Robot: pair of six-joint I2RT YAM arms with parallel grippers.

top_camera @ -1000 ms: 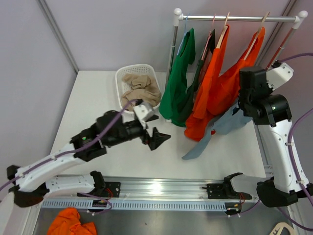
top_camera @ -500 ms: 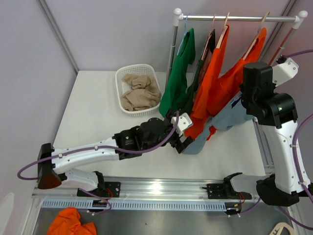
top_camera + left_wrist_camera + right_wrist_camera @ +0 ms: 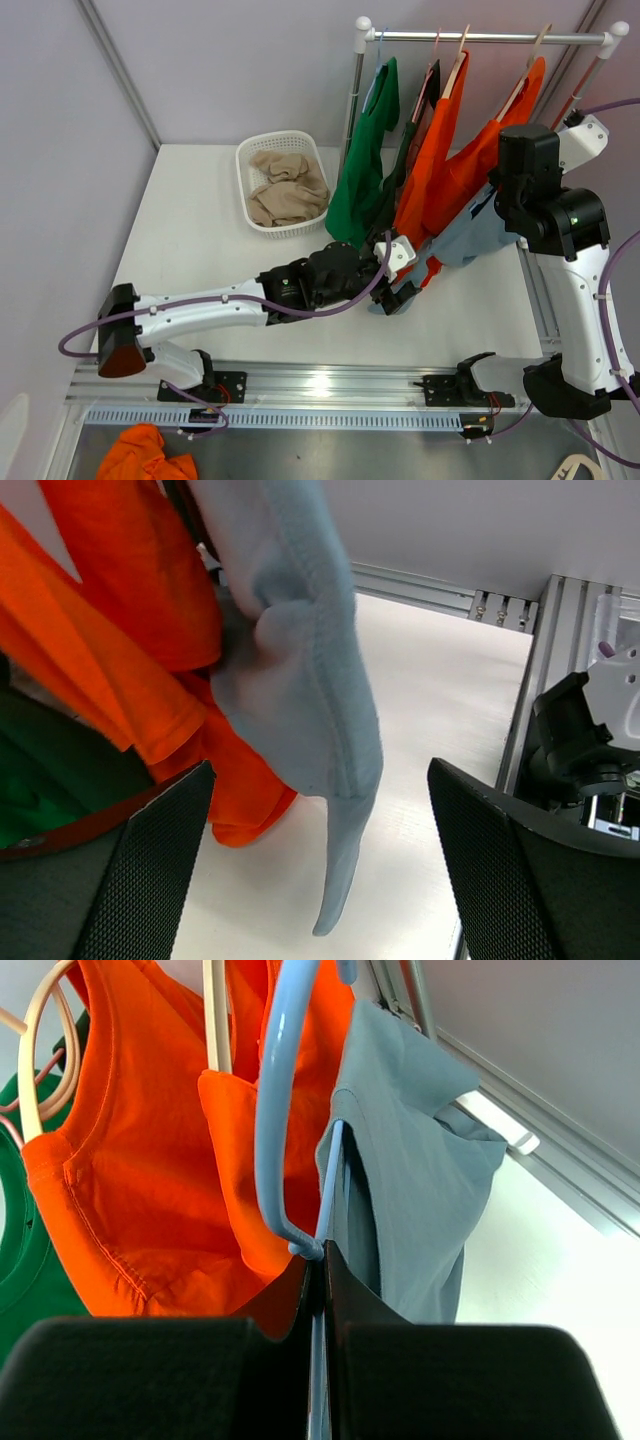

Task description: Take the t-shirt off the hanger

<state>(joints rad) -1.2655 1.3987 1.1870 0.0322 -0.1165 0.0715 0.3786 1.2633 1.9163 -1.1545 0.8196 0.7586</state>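
A pale blue t-shirt (image 3: 468, 236) hangs on a light blue hanger (image 3: 274, 1130). My right gripper (image 3: 322, 1260) is shut on the hanger's wire, just below its hook, and holds it in front of the rack. The shirt (image 3: 425, 1190) drapes to the left of the hanger. My left gripper (image 3: 401, 288) is open in front of the shirt's low corner. In the left wrist view the shirt's hanging tip (image 3: 335, 880) lies between the two wide-apart fingers (image 3: 150, 870) without touching them.
A clothes rack (image 3: 480, 38) at the back holds two orange shirts (image 3: 430, 170), a dark one and a green shirt (image 3: 365, 170). A white basket (image 3: 243, 180) of beige cloth stands at the back left. An orange cloth (image 3: 150, 452) lies below the table's front edge.
My left arm has swung right across the table and now reaches toward the blue t-shirt's low corner. The right gripper has lifted the hanger slightly; the shirt's tail has left the table.
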